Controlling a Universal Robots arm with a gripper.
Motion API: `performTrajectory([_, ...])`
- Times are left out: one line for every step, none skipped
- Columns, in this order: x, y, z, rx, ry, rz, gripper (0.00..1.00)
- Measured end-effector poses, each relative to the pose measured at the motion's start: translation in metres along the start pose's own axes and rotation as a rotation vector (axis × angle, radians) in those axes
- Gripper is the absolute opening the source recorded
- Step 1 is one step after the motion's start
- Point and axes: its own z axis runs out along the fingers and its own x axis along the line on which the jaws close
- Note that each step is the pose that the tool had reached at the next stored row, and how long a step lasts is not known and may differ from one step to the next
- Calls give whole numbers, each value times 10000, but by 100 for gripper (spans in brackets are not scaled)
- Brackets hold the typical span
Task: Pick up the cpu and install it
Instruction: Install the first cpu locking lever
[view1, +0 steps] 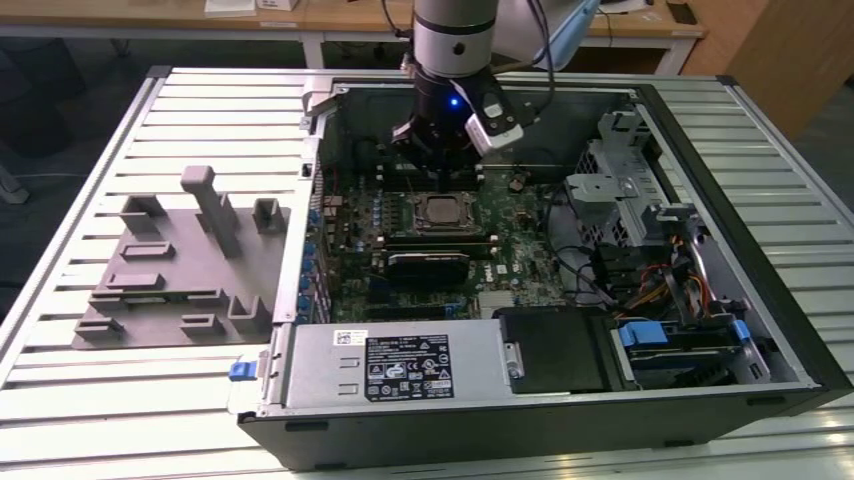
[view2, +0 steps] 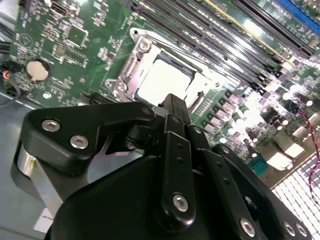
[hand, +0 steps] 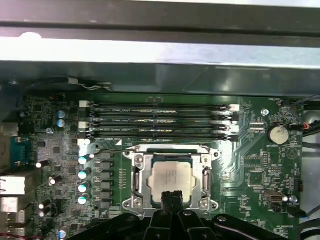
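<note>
The cpu (view1: 441, 211) is a small silver-topped square lying flat inside the metal socket frame (hand: 136, 176) on the green motherboard (view1: 514, 235), within the open computer case. It shows in both wrist views too, cpu (view2: 162, 80) and cpu (hand: 172, 175). My gripper (view1: 447, 170) hangs just above the board on the far side of the socket. Its black fingers meet at the gripper (hand: 173, 196) tip over the cpu's edge, shut with nothing between them. In the second wrist view the gripper (view2: 174, 100) tip stands a little off the chip.
A grey fixture plate (view1: 174, 270) with upright blocks lies on the slatted table at the exterior view's left. Memory slots (hand: 157, 120) run beside the socket. The power supply (view1: 400, 365), the drive cage (view1: 627, 190) and cables (view1: 641, 285) crowd the case.
</note>
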Motion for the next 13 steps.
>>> performTrajectory([19, 0, -1, 0, 0, -1, 11])
performTrajectory([38, 0, -1, 0, -1, -1, 11])
performTrajectory([56, 0, -1, -1, -2, -1, 11])
performTrajectory([74, 0, -2, -1, -2, -1, 11])
performTrajectory([95, 0, -2, 0, -2, 0, 11])
performTrajectory([112, 0, -3, 0, -3, 0, 11])
performTrajectory([129, 0, -3, 0, -3, 0, 11])
performTrajectory([147, -1, -3, 0, -4, -1, 11])
performTrajectory([164, -1, -4, 0, -3, -1, 11])
performTrajectory([181, -1, -4, 0, -4, -1, 11])
performTrajectory([199, -1, -5, -1, -4, 0, 11])
performTrajectory([217, -1, -5, 0, -5, 1, 11])
performTrajectory([242, -1, -6, 0, -6, 0, 11])
